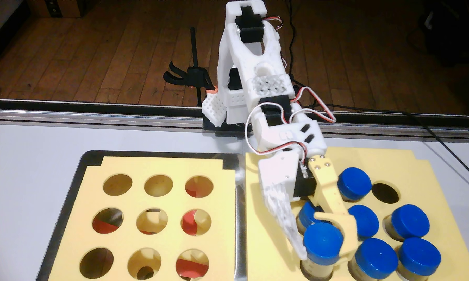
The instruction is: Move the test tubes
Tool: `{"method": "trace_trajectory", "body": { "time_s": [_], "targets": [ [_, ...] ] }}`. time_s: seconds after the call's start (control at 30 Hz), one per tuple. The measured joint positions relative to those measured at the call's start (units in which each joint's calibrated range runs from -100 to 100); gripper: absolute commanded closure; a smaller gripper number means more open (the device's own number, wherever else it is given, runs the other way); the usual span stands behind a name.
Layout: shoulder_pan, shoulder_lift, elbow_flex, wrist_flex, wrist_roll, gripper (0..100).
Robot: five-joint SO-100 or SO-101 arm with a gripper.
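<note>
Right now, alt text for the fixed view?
The gripper clasps a blue-capped test tube, lowered into the front-left hole of the right yellow foam rack, among seven other tubes. The left rack, in a metal tray, has nine empty holes.

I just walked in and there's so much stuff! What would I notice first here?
Probably the bright-blue round caps of the clear test tubes clustered in the yellow foam block on the right of the fixed view. The white-and-yellow tool is clamped on one blue-capped tube at that block's front-left hole. On the left, another yellow foam block shows nine tube-free holes.
</note>
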Motion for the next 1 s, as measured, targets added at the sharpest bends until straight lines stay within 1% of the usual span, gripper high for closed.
{"method": "trace_trajectory", "body": {
  "time_s": [0.03,0.07,0.1,0.23,0.33,0.53,0.6,0.7,0.73,0.77,0.83,0.87,0.9,0.93,1.0],
  "targets": [
    [-0.7,0.8,0.7,-0.1,-0.3,80],
    [-0.8,1.1,0.8,-0.1,-0.7,69],
    [-0.8,1.2,0.9,-0.2,-1.8,66],
    [-1.1,1.7,-0.2,-0.2,-2.2,65],
    [0.4,2.3,-4.6,-0.2,-2.6,65],
    [8.3,0.9,-17.0,0.8,-2.3,65],
    [13.7,-3.5,-20.6,0.8,-2.3,66],
    [19.5,-10.0,-21.6,0.8,-2.3,69],
    [21.8,-12.9,-21.1,0.9,-2.3,75],
    [26.2,-19.1,-18.3,0.9,-2.3,79],
    [30.3,-24.6,-16.1,0.9,-2.4,90],
    [32.6,-28.4,-12.8,0.8,-2.5,96],
    [34.0,-32.2,-8.5,0.8,-2.3,100],
    [35.5,-38.6,-1.2,0.8,-2.3,99],
    [36.6,-43.3,3.4,0.8,-2.3,98]
  ]
}}
